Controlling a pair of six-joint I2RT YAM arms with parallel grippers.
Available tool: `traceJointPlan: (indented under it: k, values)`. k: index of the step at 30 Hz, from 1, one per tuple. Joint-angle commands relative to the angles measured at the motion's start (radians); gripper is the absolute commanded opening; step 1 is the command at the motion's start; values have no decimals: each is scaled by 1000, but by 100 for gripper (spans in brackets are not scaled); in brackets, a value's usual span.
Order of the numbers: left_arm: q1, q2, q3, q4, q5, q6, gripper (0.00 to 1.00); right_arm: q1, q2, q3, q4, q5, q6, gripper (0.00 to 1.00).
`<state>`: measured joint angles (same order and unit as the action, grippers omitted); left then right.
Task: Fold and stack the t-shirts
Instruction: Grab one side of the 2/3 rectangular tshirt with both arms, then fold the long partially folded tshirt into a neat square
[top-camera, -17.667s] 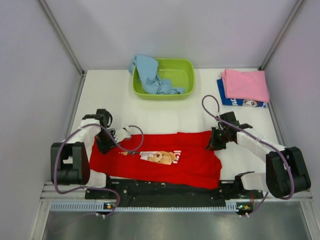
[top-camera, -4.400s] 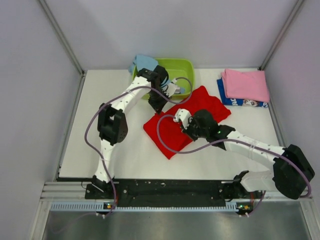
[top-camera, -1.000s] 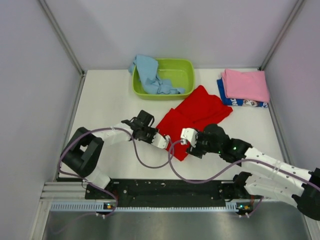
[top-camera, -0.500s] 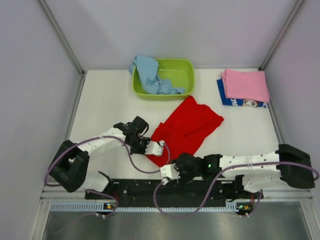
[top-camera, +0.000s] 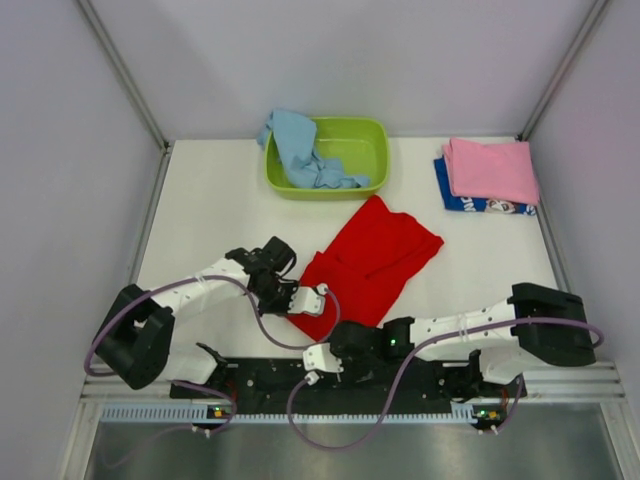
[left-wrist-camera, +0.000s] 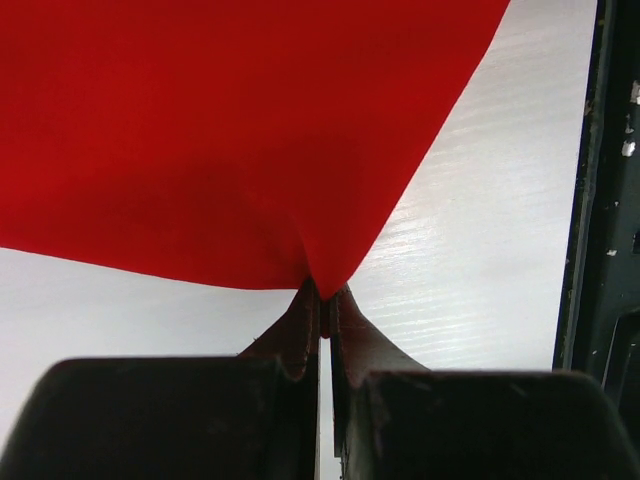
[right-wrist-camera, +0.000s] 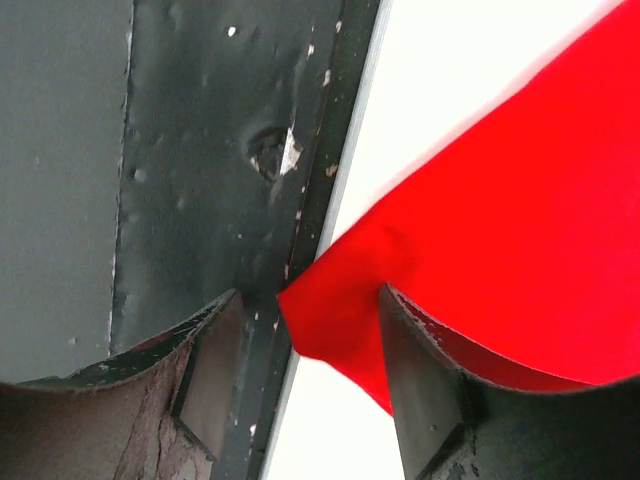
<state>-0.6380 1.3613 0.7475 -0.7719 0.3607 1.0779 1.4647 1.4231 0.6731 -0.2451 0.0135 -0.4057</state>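
Note:
The red t-shirt (top-camera: 375, 255) lies crumpled and slanted in the middle of the table, its print hidden. My left gripper (top-camera: 303, 302) is shut on the shirt's near-left edge; in the left wrist view the cloth (left-wrist-camera: 250, 130) fans out from the pinched jaws (left-wrist-camera: 322, 298). My right gripper (top-camera: 322, 350) sits low at the table's near edge, open. A loose corner of the red shirt (right-wrist-camera: 330, 300) lies between its fingers (right-wrist-camera: 425, 380) without being clamped. A light blue t-shirt (top-camera: 300, 150) hangs over the basin's left rim. A folded pink t-shirt (top-camera: 490, 170) rests on a dark blue one (top-camera: 468, 203) at the back right.
The lime green basin (top-camera: 358, 148) stands at the back centre. The black base rail (top-camera: 400, 378) runs along the near edge, right beside my right gripper, and fills the left of the right wrist view (right-wrist-camera: 200, 150). Enclosure walls close in both sides.
My right arm swung from the shirt's middle down to the near edge, then slid left. The left gripper closed on the red shirt and drew it toward the near left.

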Motion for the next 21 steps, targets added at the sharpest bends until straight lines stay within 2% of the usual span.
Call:
traceJointPlan:
  k: [1, 2, 4, 5, 6, 10, 16, 21]
  values:
    - [-9, -18, 0, -36, 38, -7, 0, 16, 82, 52, 38, -26, 93, 54]
    - [-11, -19, 1, -44, 37, -7, 0, 16, 98, 57, 32, -18, 97, 46]
    - [-11, -27, 7, -64, 31, -10, 0, 14, 103, 62, 21, 11, 116, 18]
    - [-9, -30, 13, -78, 30, -9, 0, 14, 96, 62, 15, 14, 122, 8]
    - [-11, -36, 21, -99, 29, -9, 0, 16, 85, 65, 9, 8, 134, 2]
    - [-14, -76, 64, -200, 44, -6, 0, 16, -5, 95, -66, -58, 212, 0]
    - [-49, -146, 180, -444, 87, -32, 0, 14, -131, 157, -242, -147, 450, 0]
    - [-89, -183, 285, -582, 78, -64, 0, 11, -340, 200, -338, -155, 576, 0]
